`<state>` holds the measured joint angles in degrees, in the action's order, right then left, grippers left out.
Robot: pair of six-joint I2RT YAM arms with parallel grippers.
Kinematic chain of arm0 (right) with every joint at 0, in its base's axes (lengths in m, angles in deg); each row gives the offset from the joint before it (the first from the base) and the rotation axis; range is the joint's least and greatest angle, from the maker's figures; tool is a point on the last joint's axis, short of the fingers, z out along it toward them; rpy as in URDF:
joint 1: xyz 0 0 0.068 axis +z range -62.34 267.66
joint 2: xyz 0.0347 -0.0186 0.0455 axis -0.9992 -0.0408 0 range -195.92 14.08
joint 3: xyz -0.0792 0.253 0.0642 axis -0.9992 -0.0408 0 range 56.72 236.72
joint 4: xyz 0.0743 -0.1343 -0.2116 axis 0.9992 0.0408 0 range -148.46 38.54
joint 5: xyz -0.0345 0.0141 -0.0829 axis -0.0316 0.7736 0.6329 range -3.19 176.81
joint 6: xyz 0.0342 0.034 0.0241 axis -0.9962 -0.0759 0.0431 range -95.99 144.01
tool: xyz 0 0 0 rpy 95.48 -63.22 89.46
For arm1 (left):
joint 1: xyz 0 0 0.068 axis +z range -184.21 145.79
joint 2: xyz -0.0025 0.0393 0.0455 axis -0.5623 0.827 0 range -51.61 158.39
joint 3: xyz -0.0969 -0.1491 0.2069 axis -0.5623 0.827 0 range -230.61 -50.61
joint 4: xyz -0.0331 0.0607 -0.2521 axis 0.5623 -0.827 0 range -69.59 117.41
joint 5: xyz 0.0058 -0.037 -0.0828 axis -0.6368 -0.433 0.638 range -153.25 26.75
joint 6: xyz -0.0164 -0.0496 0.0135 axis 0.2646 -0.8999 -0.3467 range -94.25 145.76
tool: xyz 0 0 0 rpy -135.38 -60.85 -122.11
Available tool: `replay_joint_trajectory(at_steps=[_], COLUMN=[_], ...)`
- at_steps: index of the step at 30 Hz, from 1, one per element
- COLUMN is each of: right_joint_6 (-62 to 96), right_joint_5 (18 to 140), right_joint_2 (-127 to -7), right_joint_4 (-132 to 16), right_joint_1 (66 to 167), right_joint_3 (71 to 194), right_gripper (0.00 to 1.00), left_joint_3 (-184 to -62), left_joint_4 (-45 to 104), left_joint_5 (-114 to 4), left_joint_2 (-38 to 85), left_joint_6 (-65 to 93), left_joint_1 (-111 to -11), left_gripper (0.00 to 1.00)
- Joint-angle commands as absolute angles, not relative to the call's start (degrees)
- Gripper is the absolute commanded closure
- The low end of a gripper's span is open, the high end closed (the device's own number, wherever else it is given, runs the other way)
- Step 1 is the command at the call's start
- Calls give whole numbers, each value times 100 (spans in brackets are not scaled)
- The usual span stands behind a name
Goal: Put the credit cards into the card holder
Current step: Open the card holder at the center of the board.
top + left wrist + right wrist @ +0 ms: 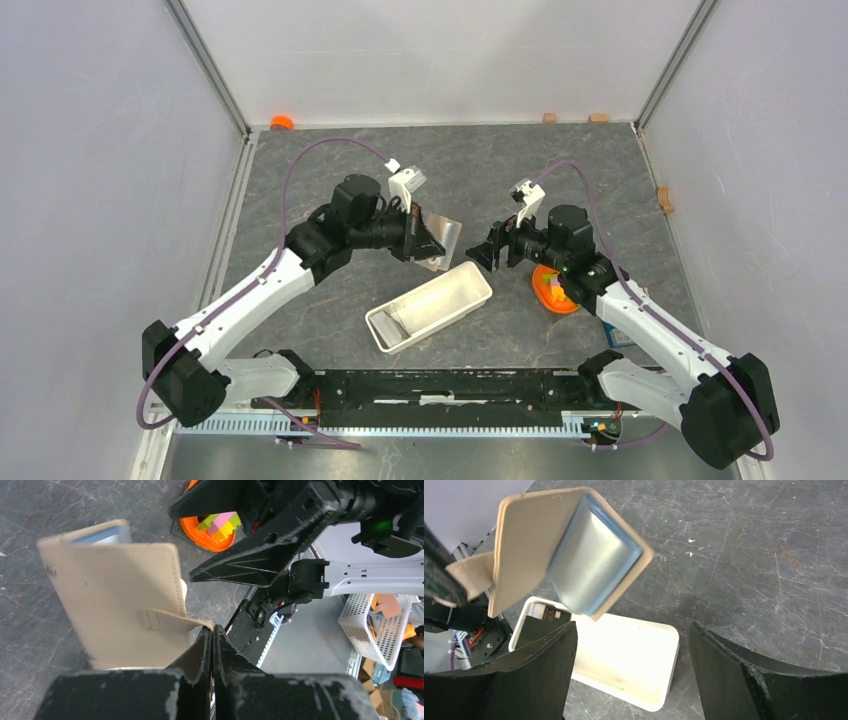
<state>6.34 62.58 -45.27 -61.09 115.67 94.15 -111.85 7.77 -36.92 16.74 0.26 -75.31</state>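
The grey stone-patterned table (330,190) fills the floor of the cell, and the white card tray (448,298) lies at an angle in the middle of it, so I'll place everything from that.

The left arm (250,295) reaches in from the tray's left and bends over its far side. The right arm (650,330) comes in from the tray's right.

Just beyond the tray's far long wall, up off the table, there's a beige flip wallet (115,595) hanging open. A blue-grey metal case (591,565) is fixed inside its cover.

The left gripper (213,632) has it. The fingers are pressed tight together, pinching the end of the wallet's little strap tab (167,620), and the rest of the wallet juts out sideways from that pinch.

The right gripper (633,630) sits off the tray's far right end, facing the wallet. Its fingers are spread wide with nothing between them and clear of the wallet.

Right of the tray, tucked under the right arm, is an orange bowl (205,532) of coloured blocks (220,522).

Now the card: one black credit card (541,625) with pale "VIP" lettering lies tilted inside the tray, at the end nearest the arm bases. I can only make out that one card.

Well beyond the tray, small wooden blocks (549,117) dot the table's far edge.
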Motion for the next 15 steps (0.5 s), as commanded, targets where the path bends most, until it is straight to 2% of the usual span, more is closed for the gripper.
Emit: replay_joint_trajectory(at_steps=[1,7,15], right_joint_6=[723,685,743], right_joint_5=[6650,7031,7102], right_joint_2=[-4410,-4530,-4688], right_joint_4=[-6448,-6570,-6716], right_joint_1=[11570,11570,11563], right_joint_3=[9294,9212,8999], right_gripper=[14,13,13], left_joint_3=[-11340,-11481,-12373], left_joint_4=[543,1059,1318], left_joint_5=[-2788,-2453,-2372], left_joint_2=[1986,2783,3848], left_joint_6=[183,-16,-182], left_joint_1=[-6918,-6555,-6544], left_gripper=[98,98,98])
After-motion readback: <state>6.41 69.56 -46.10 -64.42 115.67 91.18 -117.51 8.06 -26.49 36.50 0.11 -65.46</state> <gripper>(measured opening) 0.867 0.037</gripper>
